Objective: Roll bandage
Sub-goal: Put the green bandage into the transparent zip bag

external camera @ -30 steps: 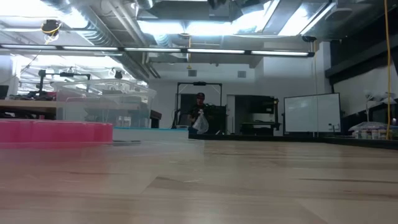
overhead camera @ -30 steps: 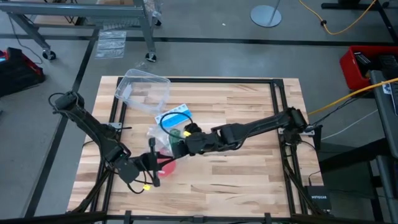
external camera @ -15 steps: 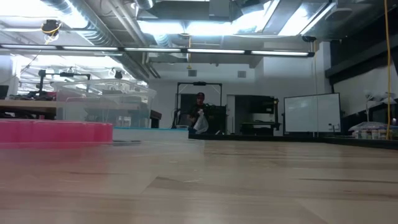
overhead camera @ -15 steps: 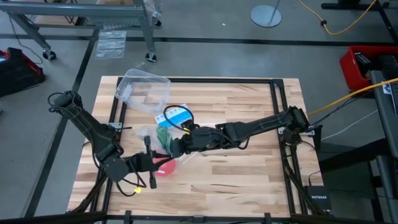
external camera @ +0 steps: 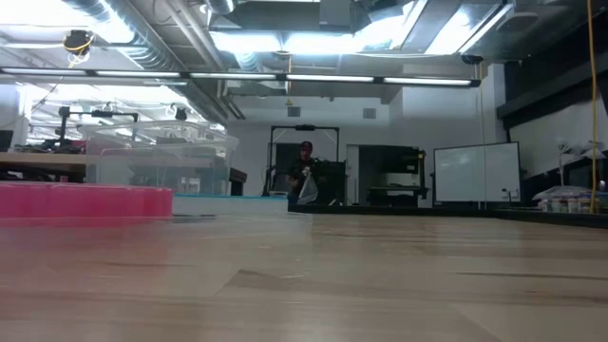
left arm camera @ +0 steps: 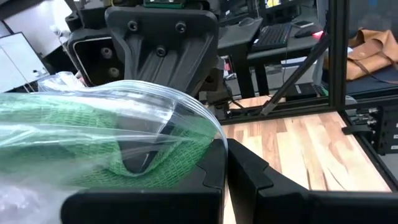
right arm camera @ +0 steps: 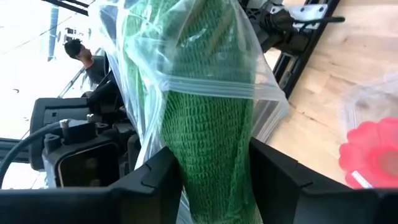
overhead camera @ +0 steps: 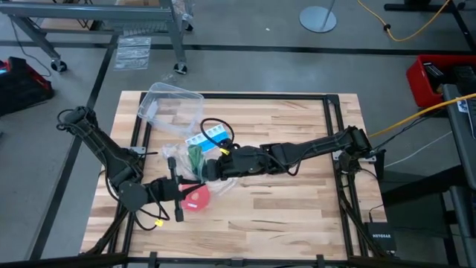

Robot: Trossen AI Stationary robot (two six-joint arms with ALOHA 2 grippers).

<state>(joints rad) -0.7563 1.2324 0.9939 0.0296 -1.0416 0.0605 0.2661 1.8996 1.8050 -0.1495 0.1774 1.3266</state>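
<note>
Bandage being drawn from its clear bag, both arms meeting beside the red disc

The right gripper [right arm camera: 211,180] grasps the green bandage [right arm camera: 208,118] protruding from the zip bag [right arm camera: 205,56]; the left gripper [left arm camera: 225,168], clenched on the bag's edge, likely anchors it, just beside the red disc [overhead camera: 196,198], so the bandage can slide free.

Readable text: one brand name, as far as I can make out.
From my high view I read "NETGEAR" in pale letters on a small black box [overhead camera: 380,237] at the table's near right corner; no other lettering is legible to me.
</note>
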